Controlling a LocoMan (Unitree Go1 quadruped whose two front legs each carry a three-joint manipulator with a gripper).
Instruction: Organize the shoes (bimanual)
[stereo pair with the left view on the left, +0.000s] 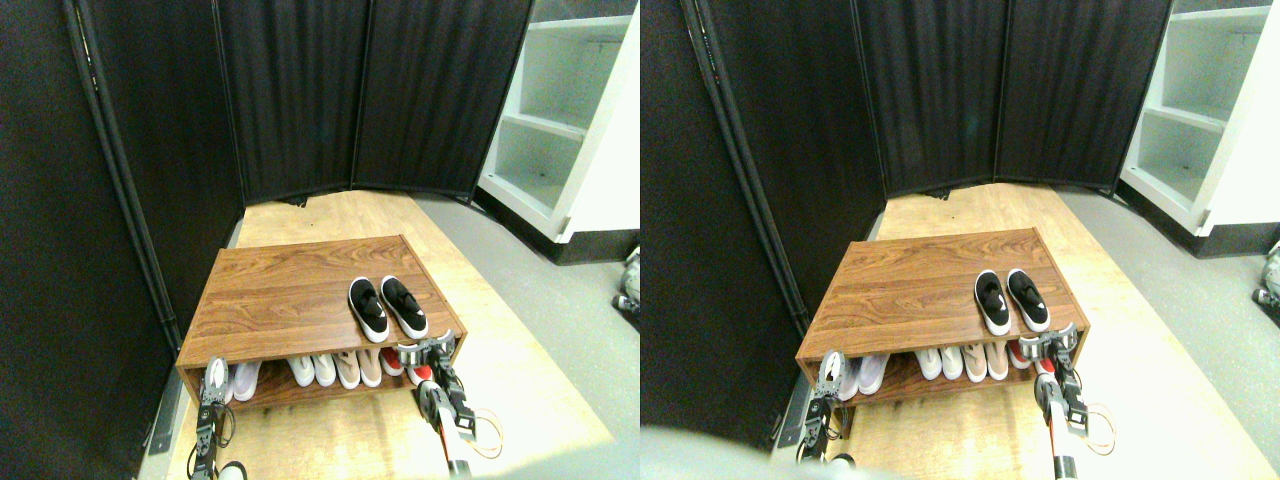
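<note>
- The black shoes (387, 307) are sitting side by side on top of the wooden bench (280, 290), toward its right front corner, just right of frame centre, toes pointing to the back, white soles showing around the edges.
- The two shoes are lying close together, nearly touching, both upright.
- The right pincer (425, 352) is hovering at the bench's front right edge, just below the pair and not touching either shoe; its jaws are looking spread apart.
- The left pincer (215, 378) is reaching up at the lower left of the frame, in front of the bench's left front corner, well apart from the black pair; whether its jaws are apart or together, I cannot tell.
- Under the bench top, the lower shelf is holding a row of pale shoes (335, 368), with a red pair (392, 362) at the right end behind the right pincer.
- A dark folding screen (290, 90) is standing behind the bench, and a white shelving unit (560, 120) is filling the upper right.
</note>
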